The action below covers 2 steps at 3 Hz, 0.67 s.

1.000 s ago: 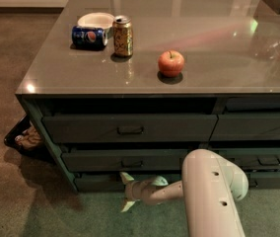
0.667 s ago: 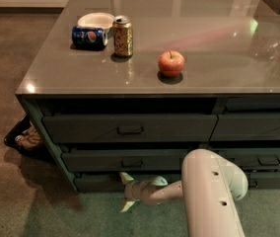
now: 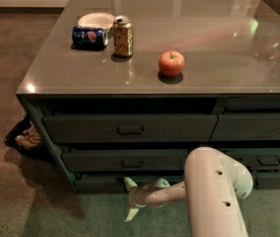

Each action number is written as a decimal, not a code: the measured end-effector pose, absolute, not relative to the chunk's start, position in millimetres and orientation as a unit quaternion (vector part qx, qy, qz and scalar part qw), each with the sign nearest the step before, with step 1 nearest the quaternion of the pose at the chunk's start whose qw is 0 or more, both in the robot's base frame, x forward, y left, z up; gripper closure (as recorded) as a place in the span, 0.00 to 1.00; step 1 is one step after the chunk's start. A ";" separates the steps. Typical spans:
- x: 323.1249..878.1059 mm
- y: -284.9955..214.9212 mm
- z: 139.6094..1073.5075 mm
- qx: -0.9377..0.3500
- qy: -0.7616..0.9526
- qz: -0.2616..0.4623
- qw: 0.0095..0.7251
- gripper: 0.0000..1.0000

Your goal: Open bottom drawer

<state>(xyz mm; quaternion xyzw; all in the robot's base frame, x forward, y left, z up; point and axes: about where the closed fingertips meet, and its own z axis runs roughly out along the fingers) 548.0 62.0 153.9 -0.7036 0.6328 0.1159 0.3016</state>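
1. Nearest the camera, low over the dull green floor: bulky white robot arm, elbow bent, slim forearm reaching left, close to the ground.
2. At its tip, pale two-finger gripper, jaws spread apart, holding nothing; upper finger against the drawer front, lower one angled floorward.
3. Just behind, wide dark grey-green bottom drawer, slimmest front of the left stack, seemingly shut; centre pull hidden by the gripper.
4. Likely best now: seat both fingers squarely on that pull, close firmly, then draw straight back, no twisting or lifting, to avoid slipping off.
5. Above, taller middle drawer and top drawer, same small rectangular pulls.
6. Farthest, on the glossy grey countertop: red apple, gold drink can, blue can on its side, white bowl.
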 end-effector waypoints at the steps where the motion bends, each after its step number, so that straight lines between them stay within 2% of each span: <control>1: 548.0 62.0 153.9 -0.704 0.633 0.116 0.302 0.00; 2: 541.5 59.1 152.3 -0.702 0.636 0.120 0.297 0.00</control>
